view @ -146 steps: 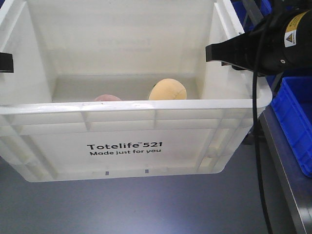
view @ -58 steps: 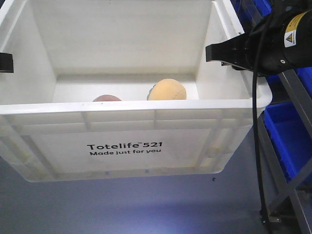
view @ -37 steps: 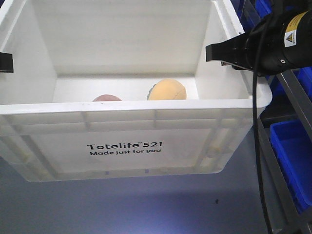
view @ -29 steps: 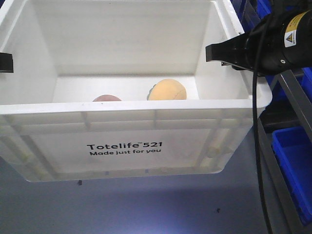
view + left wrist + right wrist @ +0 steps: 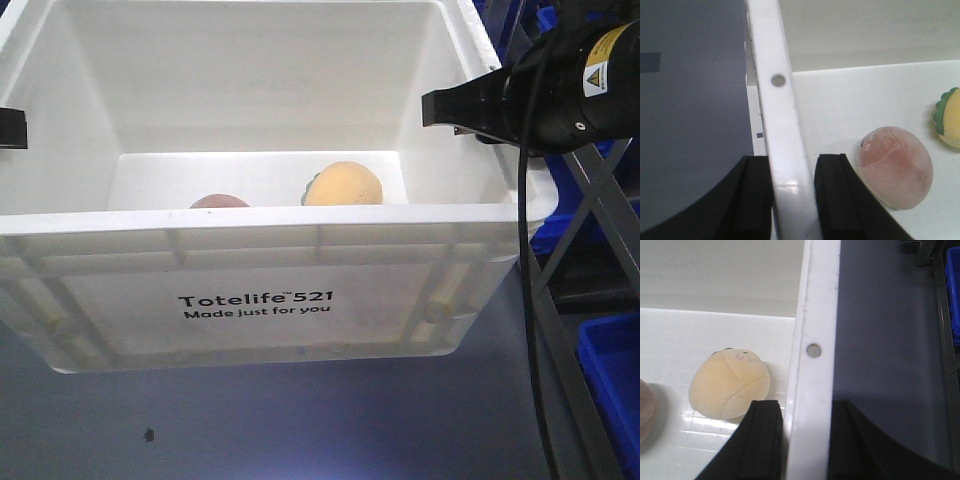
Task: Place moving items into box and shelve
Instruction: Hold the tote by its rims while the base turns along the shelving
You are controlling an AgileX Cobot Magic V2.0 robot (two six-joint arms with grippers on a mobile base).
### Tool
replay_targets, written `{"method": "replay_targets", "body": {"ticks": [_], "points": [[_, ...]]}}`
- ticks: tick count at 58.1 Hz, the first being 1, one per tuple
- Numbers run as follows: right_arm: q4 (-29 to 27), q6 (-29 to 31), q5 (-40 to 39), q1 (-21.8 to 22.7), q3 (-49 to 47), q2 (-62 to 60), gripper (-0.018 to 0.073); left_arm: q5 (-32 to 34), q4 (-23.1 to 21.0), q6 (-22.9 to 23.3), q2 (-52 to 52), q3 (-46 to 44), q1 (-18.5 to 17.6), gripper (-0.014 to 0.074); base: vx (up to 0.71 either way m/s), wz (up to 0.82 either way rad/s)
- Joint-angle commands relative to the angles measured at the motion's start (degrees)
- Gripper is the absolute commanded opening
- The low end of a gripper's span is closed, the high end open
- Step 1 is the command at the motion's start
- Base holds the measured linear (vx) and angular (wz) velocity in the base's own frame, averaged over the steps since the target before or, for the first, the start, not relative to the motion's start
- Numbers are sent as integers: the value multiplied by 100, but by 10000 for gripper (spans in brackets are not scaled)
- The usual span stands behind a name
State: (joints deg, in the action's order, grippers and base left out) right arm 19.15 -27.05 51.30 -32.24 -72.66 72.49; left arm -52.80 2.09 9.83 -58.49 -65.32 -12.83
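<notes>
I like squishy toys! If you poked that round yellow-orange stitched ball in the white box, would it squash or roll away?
Probably squashy: the matte yellow-orange ball shows sewn seams like a stuffed toy. It could roll, being round and lying loose on the smooth floor of the white plastic box.

Blue plastic bins (image 5: 615, 380) and grey metal rack (image 5: 588, 205) at right, small dark speck (image 5: 148, 434) on grey floor (image 5: 320, 420)
</notes>
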Motion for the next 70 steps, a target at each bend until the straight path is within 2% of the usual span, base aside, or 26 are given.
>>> {"method": "replay_targets", "body": {"ticks": [1,70], "points": [[459,59,-692,14,-241,-193,113,841,111,-156,183,-237,-55,140,33,-2],[459,59,-692,14,-241,-193,113,841,111,-156,183,-237,-55,140,29,-3]]}}
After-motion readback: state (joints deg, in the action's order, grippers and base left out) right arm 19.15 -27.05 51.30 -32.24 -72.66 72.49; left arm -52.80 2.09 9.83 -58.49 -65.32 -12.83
